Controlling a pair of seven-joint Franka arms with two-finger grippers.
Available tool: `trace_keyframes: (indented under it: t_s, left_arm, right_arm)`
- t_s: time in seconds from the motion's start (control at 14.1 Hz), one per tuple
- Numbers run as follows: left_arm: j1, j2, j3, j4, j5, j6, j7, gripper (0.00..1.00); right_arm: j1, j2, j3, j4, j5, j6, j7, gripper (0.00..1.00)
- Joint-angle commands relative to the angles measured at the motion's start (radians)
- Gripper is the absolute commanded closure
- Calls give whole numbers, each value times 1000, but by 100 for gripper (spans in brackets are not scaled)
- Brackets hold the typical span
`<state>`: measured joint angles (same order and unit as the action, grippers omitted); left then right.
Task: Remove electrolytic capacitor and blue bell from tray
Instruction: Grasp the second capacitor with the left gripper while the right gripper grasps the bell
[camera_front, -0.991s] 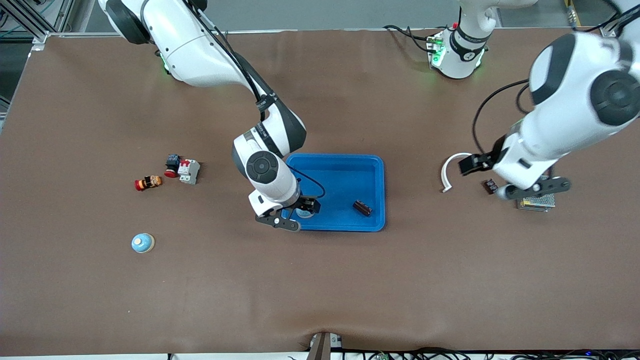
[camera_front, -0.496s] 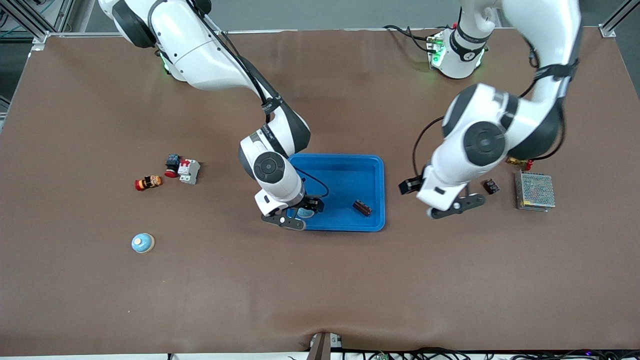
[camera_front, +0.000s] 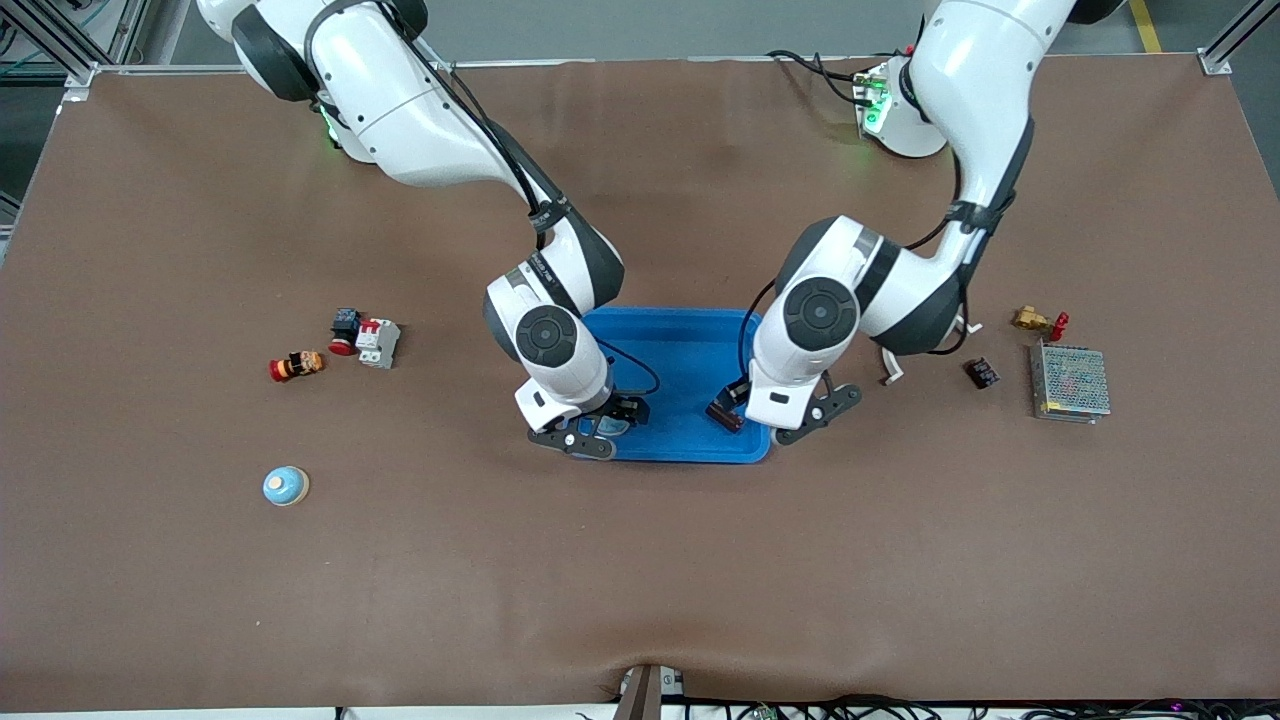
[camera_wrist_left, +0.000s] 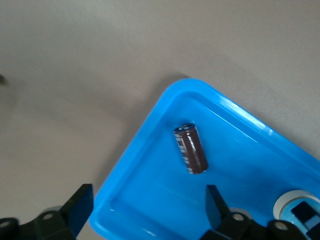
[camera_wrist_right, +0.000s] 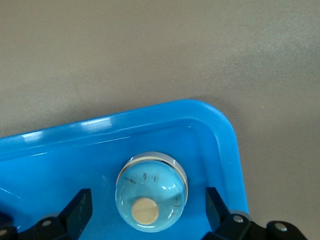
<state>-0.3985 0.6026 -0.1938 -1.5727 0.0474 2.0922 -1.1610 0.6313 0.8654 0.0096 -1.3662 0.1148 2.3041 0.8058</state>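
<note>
A blue tray (camera_front: 690, 316) lies mid-table. A brown cylindrical capacitor (camera_front: 724, 415) (camera_wrist_left: 190, 148) lies in the tray near the corner toward the left arm's end. My left gripper (camera_front: 790, 420) (camera_wrist_left: 148, 206) hangs open over that corner, just off the capacitor, with only tray floor between its fingers. A pale blue dome bell (camera_front: 610, 426) (camera_wrist_right: 151, 192) with a tan button sits in the tray (camera_wrist_right: 222, 130) at the corner toward the right arm's end. My right gripper (camera_front: 585, 436) (camera_wrist_right: 148, 206) is open and straddles the bell, with a gap on each side.
A second blue bell (camera_front: 286, 486) sits on the mat toward the right arm's end, with a breaker cluster (camera_front: 367, 340) and a red-orange part (camera_front: 296, 366) farther back. A mesh power supply (camera_front: 1070, 382), a brass fitting (camera_front: 1035, 321) and a small dark component (camera_front: 982, 373) lie toward the left arm's end.
My left arm has swung from the power supply at its end of the table over to the tray corner by the capacitor. The right gripper has shifted only slightly, still around the bell.
</note>
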Motion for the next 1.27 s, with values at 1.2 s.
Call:
trace_keyframes:
  t_s: [1.2]
  left_arm:
    - [-69,177,14,14,49,247,-341,55]
  right_arm:
    - [22,32,-11,4,-30,37,21,0]
